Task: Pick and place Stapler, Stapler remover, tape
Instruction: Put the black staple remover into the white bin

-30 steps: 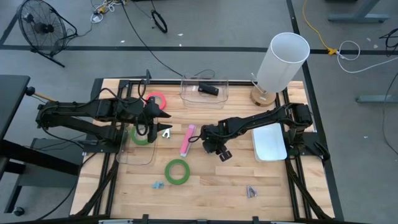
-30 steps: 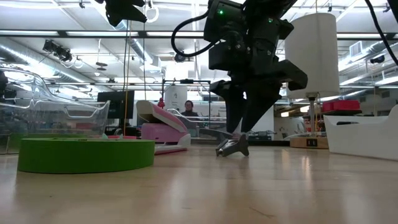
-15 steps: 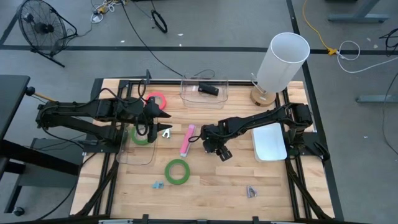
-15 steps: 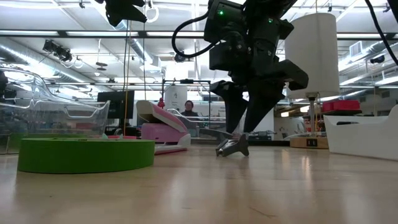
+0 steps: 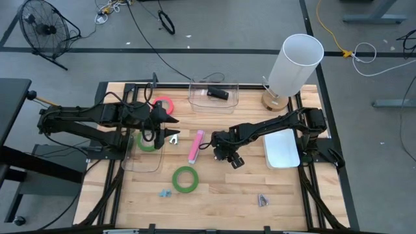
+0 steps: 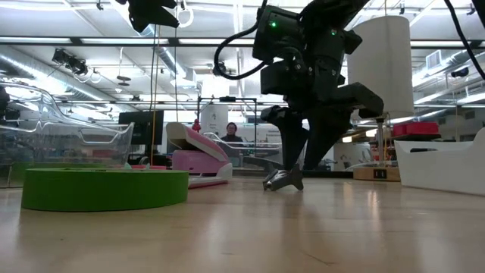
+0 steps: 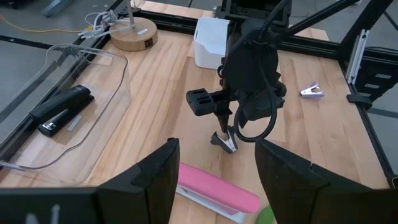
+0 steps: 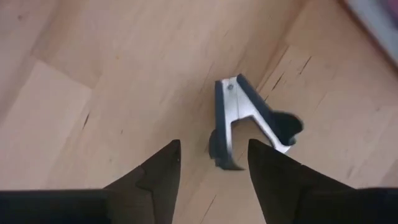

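Right gripper (image 8: 208,163) fingers released, poised above stapler remover (image 8: 249,121) on table (image 8: 93,81).

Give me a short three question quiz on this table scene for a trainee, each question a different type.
1. True or false: the right gripper is holding the staple remover.
2. Multiple choice: where is the black stapler? A) beside the pink stapler B) in the clear bin C) in the white bin
3. Fill in: the tape roll lying alone nearer the table's front is ____.

Key
1. False: its fingers are apart just above the staple remover, which lies on the table.
2. B
3. green
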Available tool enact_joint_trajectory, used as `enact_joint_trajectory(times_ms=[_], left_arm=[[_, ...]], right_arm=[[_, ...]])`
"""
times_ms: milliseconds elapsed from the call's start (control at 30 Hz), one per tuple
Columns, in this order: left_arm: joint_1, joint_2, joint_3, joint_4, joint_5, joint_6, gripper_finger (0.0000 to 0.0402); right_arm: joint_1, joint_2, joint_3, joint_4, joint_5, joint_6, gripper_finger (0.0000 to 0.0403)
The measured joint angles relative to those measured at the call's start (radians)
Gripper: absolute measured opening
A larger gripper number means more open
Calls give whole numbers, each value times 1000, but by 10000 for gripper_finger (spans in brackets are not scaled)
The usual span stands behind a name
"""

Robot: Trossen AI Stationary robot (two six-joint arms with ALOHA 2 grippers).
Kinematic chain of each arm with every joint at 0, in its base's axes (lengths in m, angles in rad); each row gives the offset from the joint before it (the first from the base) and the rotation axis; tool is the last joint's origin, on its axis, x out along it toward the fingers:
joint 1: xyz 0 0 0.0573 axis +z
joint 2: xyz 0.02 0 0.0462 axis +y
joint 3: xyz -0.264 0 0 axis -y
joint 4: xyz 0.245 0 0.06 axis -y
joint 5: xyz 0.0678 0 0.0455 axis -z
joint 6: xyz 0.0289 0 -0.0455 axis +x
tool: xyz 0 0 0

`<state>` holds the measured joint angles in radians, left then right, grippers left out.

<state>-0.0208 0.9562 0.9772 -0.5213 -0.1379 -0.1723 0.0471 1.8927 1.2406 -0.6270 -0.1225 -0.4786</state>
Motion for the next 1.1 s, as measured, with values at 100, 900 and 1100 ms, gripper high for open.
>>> enact_joint_trajectory(times_ms=[100,900,1100], left_arm=[[0,0,0,0,0,0,213],[0,0,0,0,0,0,213],[0,0,0,0,0,0,213]], right_arm=[[0,0,-6,1,0,0,185],[-2,0,-8,20,2,-7,55],[-2,0,-8,22,2,-7,23]])
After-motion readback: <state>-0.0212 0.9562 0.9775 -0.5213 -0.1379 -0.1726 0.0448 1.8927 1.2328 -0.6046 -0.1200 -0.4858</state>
